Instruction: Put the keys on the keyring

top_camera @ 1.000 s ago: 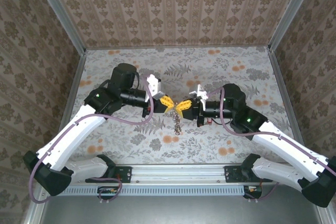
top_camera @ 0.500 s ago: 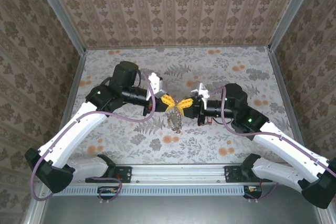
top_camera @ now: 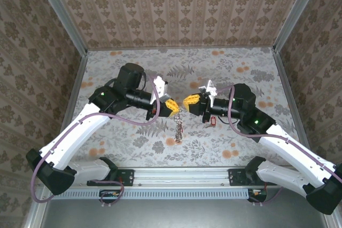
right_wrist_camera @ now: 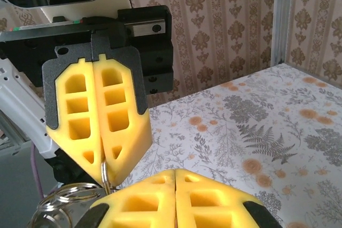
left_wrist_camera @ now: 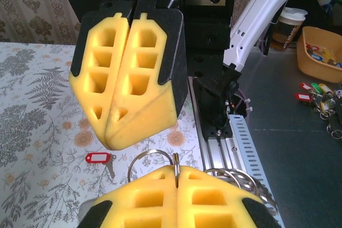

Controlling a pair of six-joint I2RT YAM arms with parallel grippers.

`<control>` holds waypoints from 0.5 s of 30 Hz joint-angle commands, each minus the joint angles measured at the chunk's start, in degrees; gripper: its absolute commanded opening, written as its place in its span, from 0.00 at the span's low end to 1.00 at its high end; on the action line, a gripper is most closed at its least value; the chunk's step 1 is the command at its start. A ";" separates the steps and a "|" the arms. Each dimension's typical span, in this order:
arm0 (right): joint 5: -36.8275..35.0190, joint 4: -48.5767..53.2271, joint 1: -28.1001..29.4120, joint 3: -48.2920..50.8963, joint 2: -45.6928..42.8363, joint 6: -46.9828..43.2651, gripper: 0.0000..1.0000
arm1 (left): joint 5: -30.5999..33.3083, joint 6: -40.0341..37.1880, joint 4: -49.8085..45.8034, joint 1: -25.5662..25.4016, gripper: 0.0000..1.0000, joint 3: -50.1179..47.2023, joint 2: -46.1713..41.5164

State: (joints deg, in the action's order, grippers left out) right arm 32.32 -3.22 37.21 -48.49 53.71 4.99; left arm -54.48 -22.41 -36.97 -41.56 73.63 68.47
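The left pincer (top_camera: 172, 105) is shut tight on the top loop of the thin silvery-grey metal keyring (top_camera: 178, 129), which hangs at the centre of the top picture, its long axis toward the lower edge; the right pincer (top_camera: 191, 101) beside it is closed on nothing. A small key with red plastic head (left_wrist_camera: 98, 157) lies on the flowered counter (top_camera: 240, 62), its shaft pointing lower right in the left wrist picture. I think the right pincer should open and take the key by the head, leaving the shaft free.
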 commanded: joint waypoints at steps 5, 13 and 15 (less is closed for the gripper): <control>2.40 4.86 1.22 0.92 -7.31 -5.26 0.21 | -1.42 -4.26 -1.02 0.33 0.00 2.98 -0.97; 2.13 10.78 5.07 -4.92 -5.46 -10.89 0.15 | -1.20 -6.05 -0.46 0.96 0.00 4.27 -0.79; 2.48 11.66 5.69 -6.54 -3.72 -12.92 0.15 | -1.16 -6.73 -1.39 0.97 0.00 4.97 -0.54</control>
State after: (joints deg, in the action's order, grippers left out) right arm 33.67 5.93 42.15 -52.16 48.42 -3.75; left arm -54.19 -26.70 -38.06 -40.80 75.88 68.42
